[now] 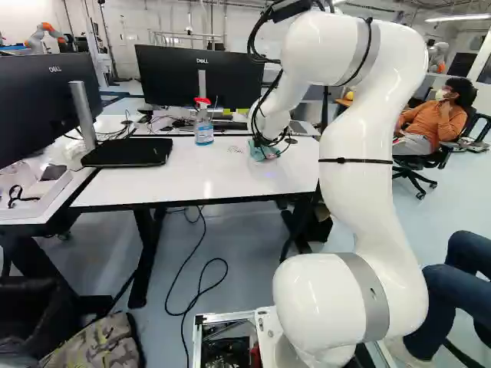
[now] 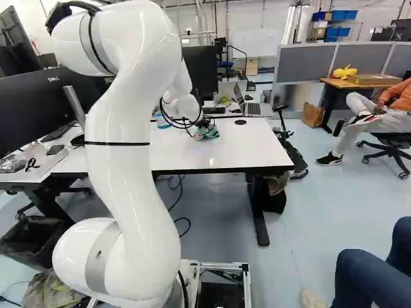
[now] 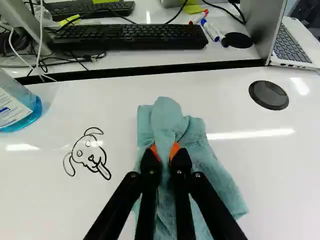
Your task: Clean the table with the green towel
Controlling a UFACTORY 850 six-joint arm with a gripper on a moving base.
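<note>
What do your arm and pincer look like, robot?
My arm is shiny white and rounded, with grey bands, thin black straps and loopy black cables. My pincer is black, with two slim fingers and orange pads.

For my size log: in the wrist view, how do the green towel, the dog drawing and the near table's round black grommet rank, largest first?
1. Green towel
2. Dog drawing
3. Round black grommet
</note>
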